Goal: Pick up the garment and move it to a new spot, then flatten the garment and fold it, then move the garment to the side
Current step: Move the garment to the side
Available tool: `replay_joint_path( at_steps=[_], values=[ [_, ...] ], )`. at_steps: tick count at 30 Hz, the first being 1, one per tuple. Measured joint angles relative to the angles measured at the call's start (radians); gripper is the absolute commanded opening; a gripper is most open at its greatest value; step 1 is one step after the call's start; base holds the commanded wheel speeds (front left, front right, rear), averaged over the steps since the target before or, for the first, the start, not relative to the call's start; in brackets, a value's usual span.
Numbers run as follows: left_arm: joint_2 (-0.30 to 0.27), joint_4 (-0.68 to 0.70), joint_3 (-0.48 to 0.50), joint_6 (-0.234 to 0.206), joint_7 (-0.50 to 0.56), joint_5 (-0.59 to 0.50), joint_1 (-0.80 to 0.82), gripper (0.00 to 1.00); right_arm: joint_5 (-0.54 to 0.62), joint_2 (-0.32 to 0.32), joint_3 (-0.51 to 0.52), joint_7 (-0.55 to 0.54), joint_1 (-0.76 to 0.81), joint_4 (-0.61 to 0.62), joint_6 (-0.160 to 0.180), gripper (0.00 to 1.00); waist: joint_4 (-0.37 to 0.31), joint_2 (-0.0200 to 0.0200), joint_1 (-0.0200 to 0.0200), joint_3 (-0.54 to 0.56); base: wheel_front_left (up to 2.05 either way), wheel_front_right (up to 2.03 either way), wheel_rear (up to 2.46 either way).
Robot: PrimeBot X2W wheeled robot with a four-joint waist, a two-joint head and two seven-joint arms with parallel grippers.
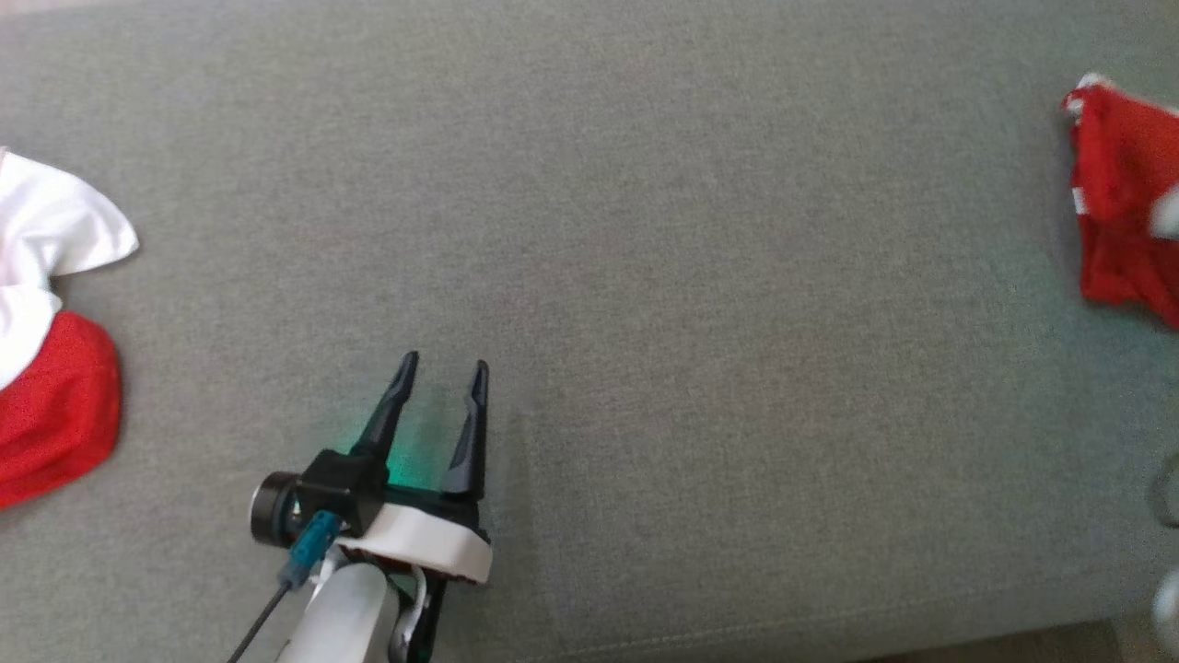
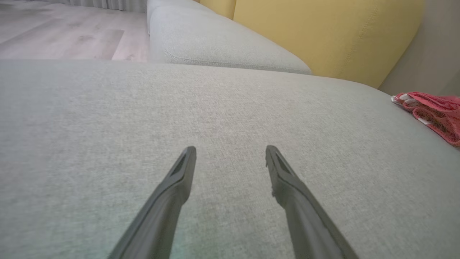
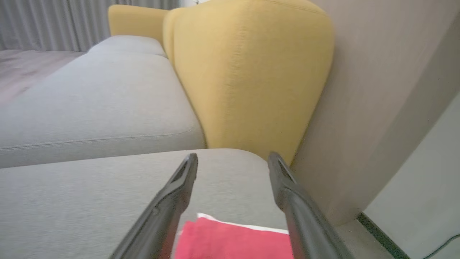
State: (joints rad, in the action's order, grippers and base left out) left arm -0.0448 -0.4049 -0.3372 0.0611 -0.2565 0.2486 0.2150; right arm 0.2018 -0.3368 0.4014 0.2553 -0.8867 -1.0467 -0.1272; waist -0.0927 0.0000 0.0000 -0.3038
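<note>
In the head view, nearest the robot at 7 o'clock, the left tool [image 1: 444, 361] hovered over the grey sofa seat [image 1: 645, 276], its two dark fingers spread and holding nothing. At 9 o'clock, on the frame edge, lay a separate white and red cloth [image 1: 41, 368].

In the right wrist view the right tool [image 3: 233, 154] also had its fingers spread. The red garment [image 3: 233, 241] lay flat on the seat at 6 o'clock, low between the finger bases, and did not look pinched.

The likely trouble starts there. A finger lifting away so close to the cloth could catch an edge and drag the fold open. The garment also sat near the seat's right end, so a tug that way might slide it off.

In the head view the garment was at 3 o'clock, well apart from the left tool and cut by the frame. Its long axis appeared to run from 12 to 6 o'clock. Its white-trimmed edge faced 12 o'clock, toward the yellow backrest [image 3: 248, 72] beyond. How far it spread could not be told.
</note>
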Motion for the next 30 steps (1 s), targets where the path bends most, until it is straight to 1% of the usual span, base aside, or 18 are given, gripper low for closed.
replay_joint_path(
  at_steps=[2,5,7,9,14,18,23,30],
  values=[
    [0.0,0.004,0.013,-0.006,0.0,0.0,0.002,1.0,-0.002,0.064,-0.016,0.0,0.016,0.062,0.0,1.0,0.005,0.0,0.0,0.012,0.0,0.0,0.0],
    [0.0,0.004,0.025,-0.018,0.0,0.007,0.001,1.0,-0.04,0.156,-0.061,0.0,0.082,0.155,0.0,1.0,0.016,0.0,0.0,0.034,0.0,0.0,0.0],
    [0.0,0.006,0.044,-0.028,0.0,0.007,0.0,1.0,-0.072,0.202,-0.107,0.0,0.143,0.205,0.0,1.0,0.026,0.0,-0.0001,0.05,0.0,0.0,0.0],
    [0.0,0.007,0.064,-0.038,0.0,0.007,-0.003,1.0,-0.121,0.235,-0.151,0.0,0.205,0.25,0.0,1.0,0.037,0.0,-0.0001,0.066,0.0,0.0,0.0],
    [0.0,0.008,0.117,-0.057,0.0,0.005,-0.05,1.0,-0.221,0.265,-0.271,0.0,0.34,0.34,0.0,1.0,0.068,0.0,-0.0001,0.109,0.0,0.0,0.0],
    [0.0,0.003,0.16,-0.063,0.0,-0.003,-0.085,1.0,-0.277,0.277,-0.323,0.0,0.439,0.382,0.0,1.0,0.092,0.0,-0.0002,0.157,0.0,0.0,0.0],
    [0.0,0.004,0.184,-0.071,0.0,-0.006,-0.113,1.0,-0.353,0.279,-0.362,0.0,0.529,0.389,0.0,1.0,0.109,0.0,-0.0002,0.201,0.0,0.0,0.0],
    [0.0,0.017,0.209,-0.088,0.0,-0.013,-0.175,1.0,-0.403,0.284,-0.401,0.0,0.626,0.411,0.0,1.0,0.11,0.0001,-0.0003,0.256,0.0,0.0,0.0]
  ],
)
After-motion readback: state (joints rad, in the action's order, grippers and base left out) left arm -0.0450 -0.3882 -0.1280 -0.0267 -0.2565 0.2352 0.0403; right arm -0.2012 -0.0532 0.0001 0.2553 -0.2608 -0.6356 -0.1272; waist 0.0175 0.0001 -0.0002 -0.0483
